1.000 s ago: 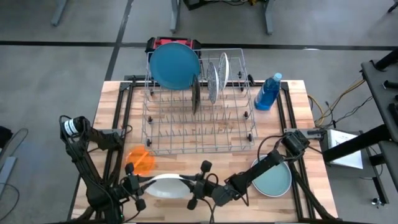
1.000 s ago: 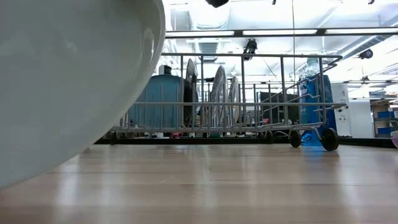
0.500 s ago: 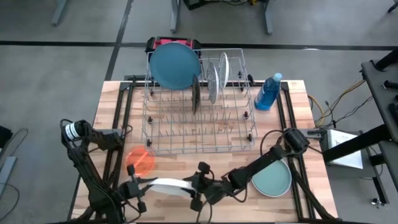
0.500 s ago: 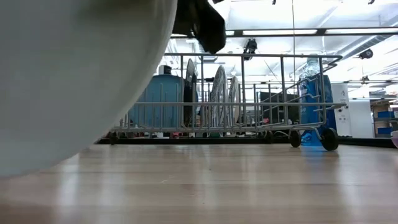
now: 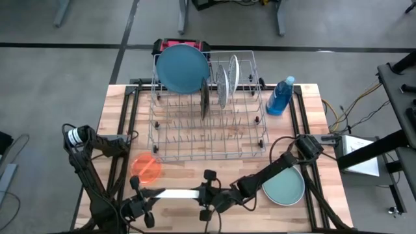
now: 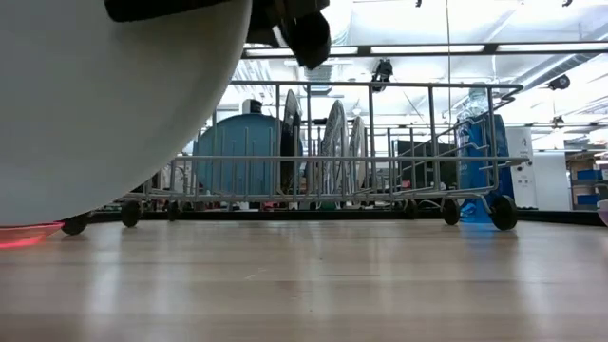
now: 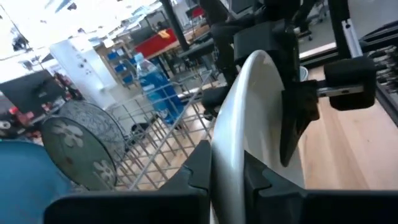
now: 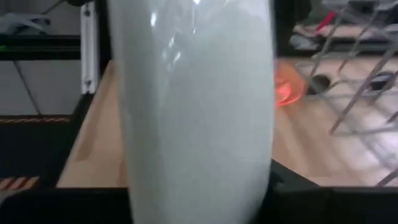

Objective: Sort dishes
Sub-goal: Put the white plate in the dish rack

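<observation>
A white plate (image 5: 175, 193) stands on edge above the table's near edge, between my two grippers. My left gripper (image 5: 148, 195) is shut on its left rim. My right gripper (image 5: 203, 193) is closing on its right rim. The low view shows the plate (image 6: 95, 95) hanging clear of the table. A small orange plate (image 5: 147, 167) lies flat just beyond it. A teal plate (image 5: 284, 187) lies flat at the near right, partly under my right arm. A large blue plate (image 5: 183, 68) and patterned plates (image 5: 223, 84) stand in the wire rack (image 5: 208, 140). My left gripper pinches the white plate's left rim (image 7: 227, 149) between its two fingers (image 7: 202, 168), one on each face. It comes in level from the table's left. The plate stands on edge, lifted clear of the table. My right gripper is closing on the plate's opposite, right rim (image 7: 270, 106), one finger (image 7: 293, 118) at each face. It comes from the table's right, slanting a little downward. In its own wrist view the plate (image 8: 193, 93) fills the space between the fingers.
The wire rack takes up the middle and far part of the table. A blue bottle (image 5: 281, 96) stands to the rack's right. A red object (image 5: 182, 44) sits behind the rack. Bare wood lies between the rack and the near edge.
The white plate has turned from lying nearly flat to standing on edge, and has risen a little. My left gripper rolled with it while staying shut on its left rim. My right gripper moved down at the plate's right rim.
</observation>
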Robot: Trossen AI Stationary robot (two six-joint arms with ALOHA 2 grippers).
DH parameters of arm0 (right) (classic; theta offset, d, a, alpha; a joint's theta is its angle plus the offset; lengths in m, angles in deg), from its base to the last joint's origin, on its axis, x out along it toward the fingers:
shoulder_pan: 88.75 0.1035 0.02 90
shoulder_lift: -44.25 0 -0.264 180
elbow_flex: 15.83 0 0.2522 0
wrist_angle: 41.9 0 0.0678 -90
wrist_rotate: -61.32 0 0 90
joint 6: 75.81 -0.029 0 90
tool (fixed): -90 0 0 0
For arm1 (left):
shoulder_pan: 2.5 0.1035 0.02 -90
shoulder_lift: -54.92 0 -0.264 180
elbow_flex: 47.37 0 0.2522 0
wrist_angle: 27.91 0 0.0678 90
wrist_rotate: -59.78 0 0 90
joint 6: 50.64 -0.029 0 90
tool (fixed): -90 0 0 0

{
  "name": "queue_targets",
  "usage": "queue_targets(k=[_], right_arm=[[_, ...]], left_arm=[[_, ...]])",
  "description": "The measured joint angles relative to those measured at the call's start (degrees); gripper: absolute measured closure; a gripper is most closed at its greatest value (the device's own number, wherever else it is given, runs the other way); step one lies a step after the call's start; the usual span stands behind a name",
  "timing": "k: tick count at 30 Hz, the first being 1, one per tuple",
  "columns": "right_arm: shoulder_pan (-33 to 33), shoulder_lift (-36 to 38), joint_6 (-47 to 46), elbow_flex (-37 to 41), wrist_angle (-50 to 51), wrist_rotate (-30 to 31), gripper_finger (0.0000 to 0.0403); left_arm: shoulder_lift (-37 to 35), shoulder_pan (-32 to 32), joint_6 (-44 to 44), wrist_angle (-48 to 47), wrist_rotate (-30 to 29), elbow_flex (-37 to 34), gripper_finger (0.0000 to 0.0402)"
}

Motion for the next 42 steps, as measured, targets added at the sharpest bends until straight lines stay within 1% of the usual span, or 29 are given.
queue_targets(k=[3, 6, 9, 13, 16, 19, 23, 26, 28, 31, 32, 34, 36, 38, 39, 42], right_arm=[[0.33, 0.04, 3.06, -0.09, 0.18, 2.78, 0.0330], [0.89, 0.37, 8.92, -0.11, 0.36, 7.61, 0.0351], [1.81, 0.97, 17.13, -0.11, 2.07, 12.32, 0.0351], [2.41, 2.36, 25.08, -0.05, 4.16, 15.97, 0.0351], [2.52, 3.63, 31.11, -0.05, 6.34, 16.88, 0.0352], [2.67, 4.19, 36.63, -0.03, 6.53, 17.12, 0.0352], [4.26, 4.73, 45.75, -0.44, 6.65, 17.58, 0.0352], [6.61, 5.80, 53.45, -0.48, 6.35, 17.57, 0.0353], [8.28, 6.64, 56.47, -0.48, 6.20, 17.62, 0.0353], [10.99, 8.19, 61.72, -0.48, 6.70, 17.32, 0.0353], [11.89, 8.74, 63.55, -0.48, 7.28, 16.46, 0.0353], [13.46, 10.42, 64.92, -0.48, 9.13, 12.24, 0.0353], [14.92, 12.36, 62.50, -0.46, 11.02, 6.25, 0.0353], [16.08, 15.33, 58.79, 0.01, 13.22, -4.46, 0.0353], [16.53, 16.50, 57.48, 0.31, 13.25, -8.72, 0.0353], [17.49, 19.56, 56.11, 1.42, 12.50, -22.44, 0.0353]], left_arm=[[-0.13, -0.16, -0.36, 0.66, 0.83, 0.04, 0.0367], [-0.10, -0.31, 0.62, 1.27, 2.87, 0.17, 0.0321], [-0.26, 0.00, 1.68, 1.61, 5.38, 0.86, 0.0267], [-0.55, 0.29, 1.75, -0.64, 9.33, 2.11, 0.0203], [-0.69, 0.31, 0.64, -2.32, 12.87, 3.49, 0.0170], [-0.69, 0.31, 0.57, -4.24, 16.61, 5.41, 0.0155], [-0.74, 0.27, 0.77, -6.90, 22.31, 7.67, 0.0152], [-0.74, 0.01, 0.73, -8.45, 25.74, 9.39, 0.0151], [-0.74, -0.19, 0.72, -9.35, 27.33, 10.39, 0.0151], [-0.74, -0.45, 0.68, -11.72, 27.54, 11.73, 0.0151], [-0.76, -0.47, 0.60, -12.40, 27.06, 12.01, 0.0153], [-0.76, -0.43, 0.54, -14.13, 25.58, 12.32, 0.0156], [-0.76, -0.42, 0.39, -15.15, 23.45, 12.31, 0.0159], [-0.76, -0.43, 0.32, -16.47, 21.52, 12.09, 0.0163], [-0.76, -0.41, 0.33, -16.80, 21.27, 11.98, 0.0165], [-0.75, -0.21, 0.44, -18.00, 21.15, 11.66, 0.0169]])
